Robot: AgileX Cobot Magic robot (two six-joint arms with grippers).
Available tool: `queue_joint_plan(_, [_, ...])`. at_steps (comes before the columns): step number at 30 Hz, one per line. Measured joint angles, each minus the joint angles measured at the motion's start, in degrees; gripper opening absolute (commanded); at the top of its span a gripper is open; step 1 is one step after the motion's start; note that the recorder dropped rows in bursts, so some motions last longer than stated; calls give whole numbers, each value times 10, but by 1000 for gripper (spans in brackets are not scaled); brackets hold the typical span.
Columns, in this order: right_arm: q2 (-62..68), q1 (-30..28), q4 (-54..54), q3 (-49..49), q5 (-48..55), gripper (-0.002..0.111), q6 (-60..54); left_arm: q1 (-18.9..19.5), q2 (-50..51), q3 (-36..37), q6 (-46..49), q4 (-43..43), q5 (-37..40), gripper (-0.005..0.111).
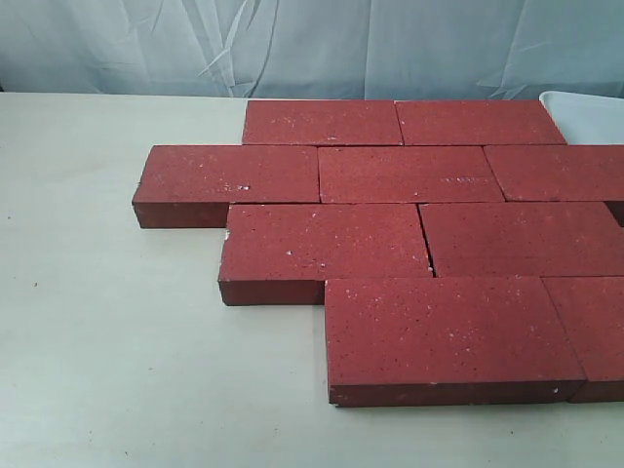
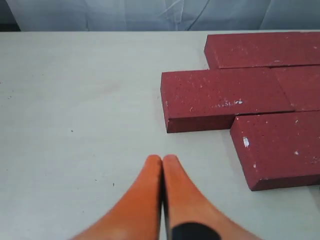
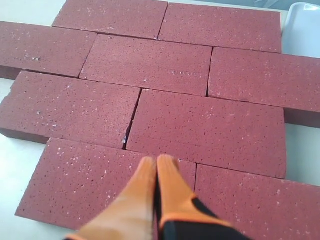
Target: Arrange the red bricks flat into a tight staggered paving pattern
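Several red bricks (image 1: 409, 174) lie flat on the pale table (image 1: 107, 341), packed in four staggered rows. The nearest row ends in a brick (image 1: 448, 331) at the front. In the left wrist view three row-end bricks (image 2: 225, 97) show, with my left gripper (image 2: 162, 160) shut and empty over bare table beside them. In the right wrist view my right gripper (image 3: 156, 161) is shut and empty, its orange fingers above the front-row brick (image 3: 95, 180) near a joint. Neither gripper shows in the exterior view.
A white tray (image 1: 585, 112) stands at the back right, its corner also in the right wrist view as a white tray (image 3: 302, 25) touching the bricks. A pale blue cloth (image 1: 312, 44) backs the table. A small gap (image 3: 131, 120) separates two third-row bricks.
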Motion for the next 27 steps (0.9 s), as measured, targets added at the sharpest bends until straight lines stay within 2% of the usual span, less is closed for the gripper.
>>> queue_joint_plan(5, [-51, 0, 4, 45, -6, -1, 0, 0, -82, 2, 0, 0, 22, 0])
queue_joint_plan(11, [-186, 0, -1, 117, -8, -1, 0, 0, -132, 4, 0, 5, 27, 0])
queue_joint_plan(15, [-295, 0, -2, 161, -17, -1, 0, 0, -139, 4, 0, 9, 27, 0])
queue_joint_plan(19, [-383, 0, -20, 189, -76, -1, 0, 0, -139, 4, 0, 9, 27, 0])
queue_joint_plan(27, [-426, 0, -48, 204, -113, -1, 0, 0, -140, 4, 0, 13, 27, 0])
